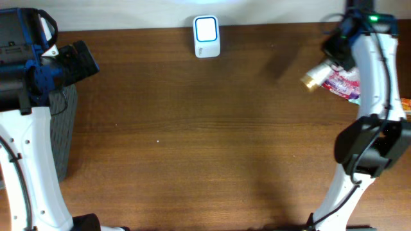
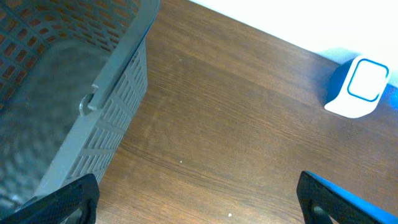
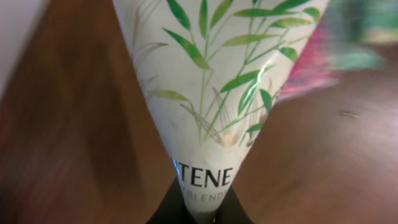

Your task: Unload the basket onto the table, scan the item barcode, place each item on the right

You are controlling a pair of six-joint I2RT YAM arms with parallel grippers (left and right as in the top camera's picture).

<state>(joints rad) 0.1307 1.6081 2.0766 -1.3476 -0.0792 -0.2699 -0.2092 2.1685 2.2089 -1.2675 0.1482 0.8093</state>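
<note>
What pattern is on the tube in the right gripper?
The tube is white with green leaf sprigs and dark lettering; clearest in the right wrist view.

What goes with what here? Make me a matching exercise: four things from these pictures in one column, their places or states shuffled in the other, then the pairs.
Things
1. Pantene tube
2. white scanner
3. grey basket
4. left pincer

Places or states
A. wide open, holding nothing
B. at the middle of the table's far edge, screen outlined in blue
C. clamped in the right pincer
D. at the table's left edge, beside the left arm

Pairs: 1-C, 2-B, 3-D, 4-A
</note>
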